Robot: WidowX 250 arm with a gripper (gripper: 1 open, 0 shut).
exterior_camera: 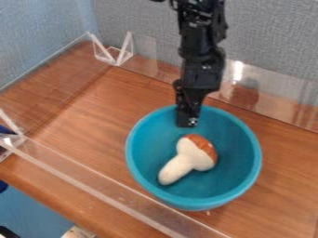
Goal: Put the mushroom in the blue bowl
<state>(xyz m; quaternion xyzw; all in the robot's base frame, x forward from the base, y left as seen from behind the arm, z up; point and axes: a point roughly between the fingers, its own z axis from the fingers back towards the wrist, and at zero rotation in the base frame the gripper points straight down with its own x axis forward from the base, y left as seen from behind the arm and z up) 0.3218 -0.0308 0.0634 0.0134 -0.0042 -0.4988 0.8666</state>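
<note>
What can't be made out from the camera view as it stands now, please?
- Tips of the gripper: too dark and small to tell whether they touch the bowl.
- Underside of the mushroom: hidden by its own body.
- Dark blue object: cut off by the left edge.
- Upper arm: cut off by the top edge.
</note>
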